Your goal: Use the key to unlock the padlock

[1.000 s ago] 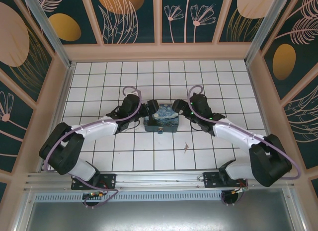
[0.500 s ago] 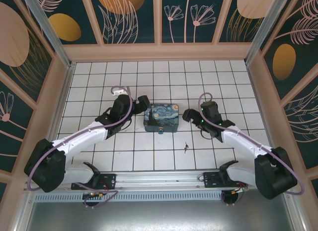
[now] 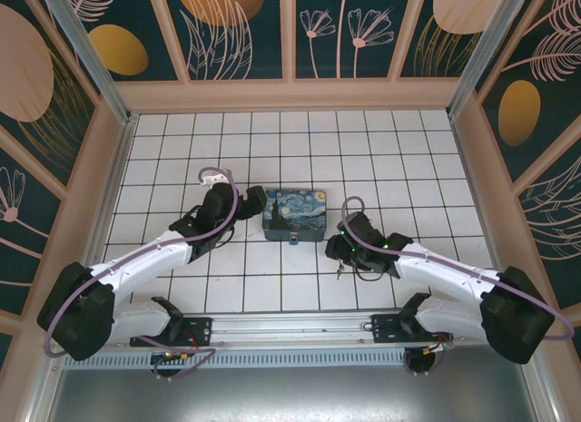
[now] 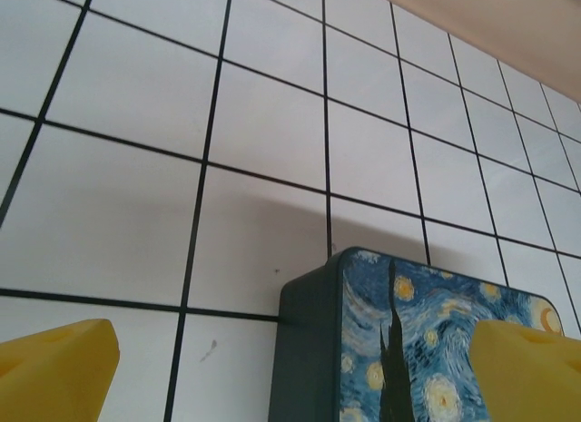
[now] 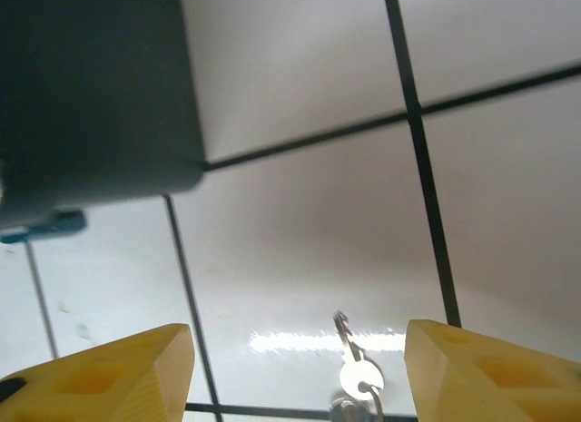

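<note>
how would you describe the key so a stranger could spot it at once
Start at the starry-night box in the middle of the tiled floor. Toward the near edge and slightly right of it, the key lies flat on a white tile under the open right gripper. It is a thin sliver of dull metal, unlike the blue padlock at the box's near edge.

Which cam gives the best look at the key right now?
Right wrist: the key lies close up on the tile between the fingers of the right gripper. Top external shows it as a speck by that gripper. Left wrist faces the starry-night box.
</note>
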You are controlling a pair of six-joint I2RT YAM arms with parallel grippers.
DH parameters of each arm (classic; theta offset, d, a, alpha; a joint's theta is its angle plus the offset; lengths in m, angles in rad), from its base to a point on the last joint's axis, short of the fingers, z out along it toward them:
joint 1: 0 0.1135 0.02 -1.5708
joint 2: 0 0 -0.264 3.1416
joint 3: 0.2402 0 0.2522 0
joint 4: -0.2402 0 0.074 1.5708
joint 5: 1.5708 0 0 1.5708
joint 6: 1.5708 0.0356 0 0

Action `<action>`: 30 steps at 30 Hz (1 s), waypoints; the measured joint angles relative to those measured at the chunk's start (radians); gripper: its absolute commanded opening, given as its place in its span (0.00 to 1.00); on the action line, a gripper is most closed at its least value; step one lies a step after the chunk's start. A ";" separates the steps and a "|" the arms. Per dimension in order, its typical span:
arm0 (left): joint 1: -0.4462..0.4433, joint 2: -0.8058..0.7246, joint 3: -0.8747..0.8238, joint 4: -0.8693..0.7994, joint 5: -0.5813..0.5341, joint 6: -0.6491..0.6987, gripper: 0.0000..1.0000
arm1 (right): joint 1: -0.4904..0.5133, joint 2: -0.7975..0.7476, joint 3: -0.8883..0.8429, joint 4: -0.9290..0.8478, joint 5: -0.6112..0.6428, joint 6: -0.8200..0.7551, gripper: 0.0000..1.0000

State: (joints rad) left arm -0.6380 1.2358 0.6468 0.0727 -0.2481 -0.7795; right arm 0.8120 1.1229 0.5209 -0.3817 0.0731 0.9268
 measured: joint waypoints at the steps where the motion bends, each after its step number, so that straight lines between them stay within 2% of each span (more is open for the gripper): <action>1: 0.000 -0.003 -0.005 0.000 0.005 -0.003 0.99 | 0.019 0.007 0.002 -0.014 0.014 0.023 0.62; 8: 0.000 -0.003 -0.008 0.013 0.031 -0.018 0.99 | 0.085 0.048 0.010 -0.058 0.067 0.120 0.54; 24: 0.000 0.011 -0.008 0.058 0.068 -0.018 0.99 | 0.149 0.202 0.064 -0.082 0.109 0.187 0.45; 27: 0.000 0.011 -0.008 0.058 0.069 -0.018 0.99 | 0.152 0.213 0.069 -0.089 0.117 0.190 0.41; 30: 0.000 0.011 -0.011 0.058 0.070 -0.018 0.99 | 0.152 0.218 0.071 -0.095 0.121 0.196 0.33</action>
State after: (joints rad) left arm -0.6380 1.2472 0.6361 0.1310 -0.1783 -0.7971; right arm 0.9642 1.3411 0.5919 -0.4763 0.1936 1.1225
